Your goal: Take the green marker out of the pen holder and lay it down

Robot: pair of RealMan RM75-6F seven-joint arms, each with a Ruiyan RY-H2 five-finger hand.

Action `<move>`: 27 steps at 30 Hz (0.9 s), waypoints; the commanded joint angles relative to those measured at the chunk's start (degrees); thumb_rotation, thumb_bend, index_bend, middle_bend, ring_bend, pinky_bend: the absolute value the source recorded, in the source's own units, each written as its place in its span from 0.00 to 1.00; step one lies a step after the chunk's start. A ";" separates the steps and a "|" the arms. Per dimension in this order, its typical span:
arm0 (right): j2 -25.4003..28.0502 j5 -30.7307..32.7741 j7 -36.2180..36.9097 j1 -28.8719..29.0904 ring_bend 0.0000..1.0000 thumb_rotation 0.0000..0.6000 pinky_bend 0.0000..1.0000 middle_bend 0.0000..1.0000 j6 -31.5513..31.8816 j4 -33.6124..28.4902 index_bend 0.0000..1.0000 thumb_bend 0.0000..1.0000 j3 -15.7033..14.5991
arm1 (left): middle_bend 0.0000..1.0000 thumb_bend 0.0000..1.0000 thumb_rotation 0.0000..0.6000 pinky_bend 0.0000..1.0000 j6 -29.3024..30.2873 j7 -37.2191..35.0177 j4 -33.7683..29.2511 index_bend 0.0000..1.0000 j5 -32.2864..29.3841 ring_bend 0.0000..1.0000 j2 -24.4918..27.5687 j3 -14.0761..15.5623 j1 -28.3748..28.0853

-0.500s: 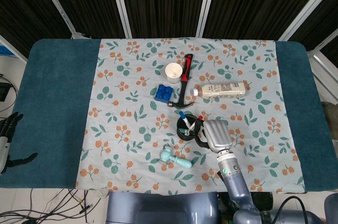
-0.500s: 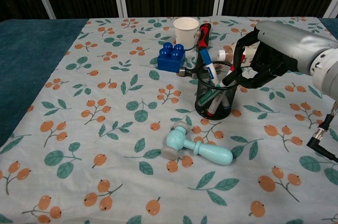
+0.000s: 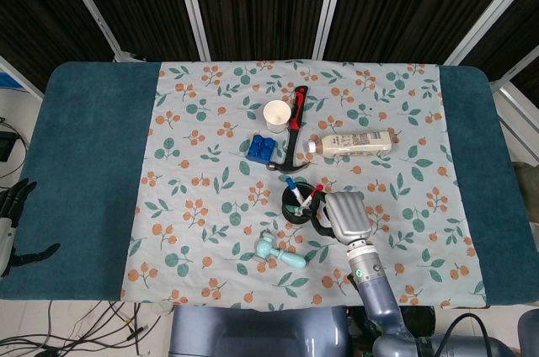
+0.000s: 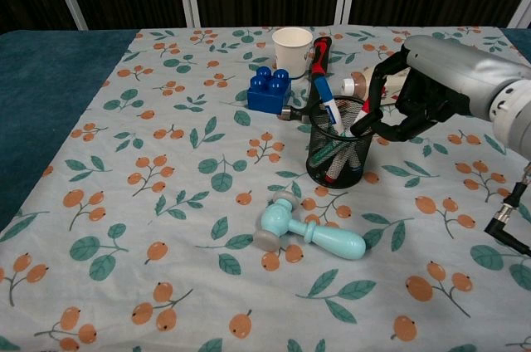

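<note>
Two black fingers (image 4: pixel 362 124) pinch a half-hidden red marker (image 4: pixel 366 105) over the mesh cup (image 4: pixel 336 161).

Your right hand (image 4: pixel 415 95) almost where it was, fingers (image 4: pixel 369 115) no higher over the mesh pen holder (image 4: pixel 336 153), red marker (image 3: pixel 312 195) tilted further toward your hand

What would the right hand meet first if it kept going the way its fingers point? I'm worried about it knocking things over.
Most likely the black mesh pen holder: the right hand has its fingertips curled at the holder's rim, near the red marker. Whether they already touch is unclear.
</note>
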 commanded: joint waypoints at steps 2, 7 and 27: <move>-0.02 -0.05 -0.03 -0.03 1.00 1.00 1.00 1.00 0.01 -0.03 0.61 0.47 0.00 | 0.00 0.00 1.00 0.00 0.01 -0.01 0.02 0.00 0.03 0.00 -0.01 0.01 0.01; -0.08 -0.10 -0.15 -0.09 1.00 1.00 1.00 1.00 0.02 0.02 0.61 0.47 -0.05 | 0.00 0.00 1.00 0.00 0.02 -0.05 0.01 0.00 0.02 0.00 0.01 0.00 0.01; 0.76 -1.07 0.21 -0.50 1.00 1.00 1.00 1.00 0.46 -1.49 0.61 0.47 0.38 | 0.00 0.00 1.00 0.00 0.00 0.10 0.00 0.00 -0.01 0.00 -0.05 0.00 0.00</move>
